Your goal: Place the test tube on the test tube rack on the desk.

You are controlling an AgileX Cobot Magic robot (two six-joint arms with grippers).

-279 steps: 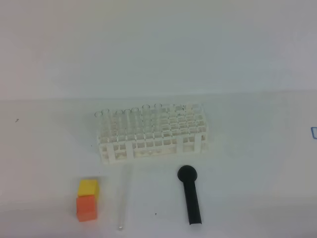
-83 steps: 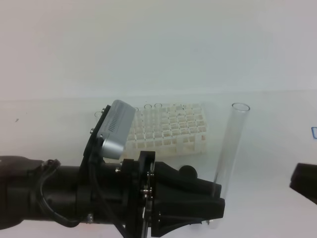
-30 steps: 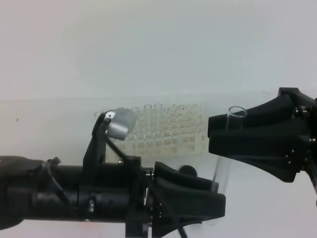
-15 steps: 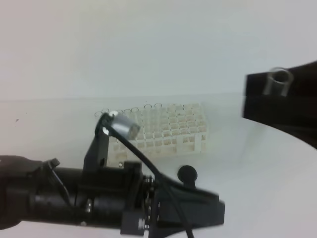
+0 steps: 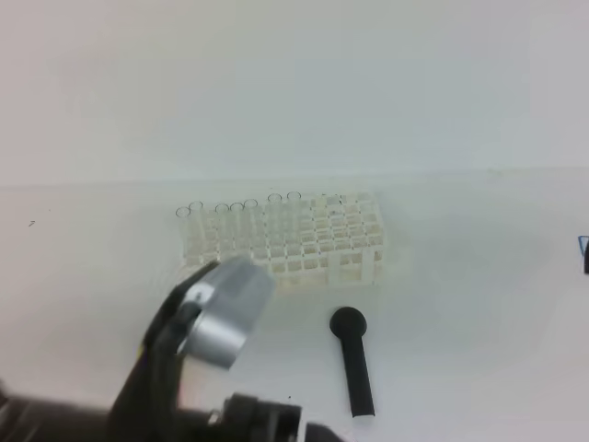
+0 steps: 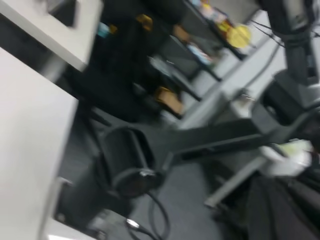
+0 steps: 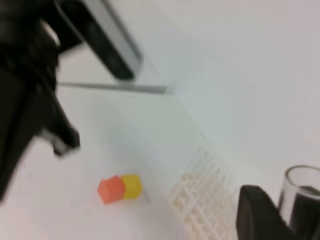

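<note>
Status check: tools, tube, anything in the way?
Right tool shut on the test tube, out of overhead view. Left tool unseen. Test tube rack partly hidden by the left arm; black pestle in front.

**A:** How much of the test tube [image 7: 300, 192] shows?

**B:** Only its open mouth, in the right wrist view, cut off by the bottom and right edges. A black finger [image 7: 260, 215] of the right gripper hides the part beside it. In the high view the tube doesn't show at all.

**A:** And the left arm [image 5: 198, 368]?

**B:** Blurred, cut by the bottom edge; its gripper is out of the picture. It covers the rack's [image 5: 317, 241] front left corner.

**A:** The left wrist view?

**B:** Smeared by blur. It's dark shapes beyond the desk's edge [image 6: 30, 150], too soft to name.

**A:** The rack from the right wrist?

**B:** Blurred, cropped at the bottom.
</note>
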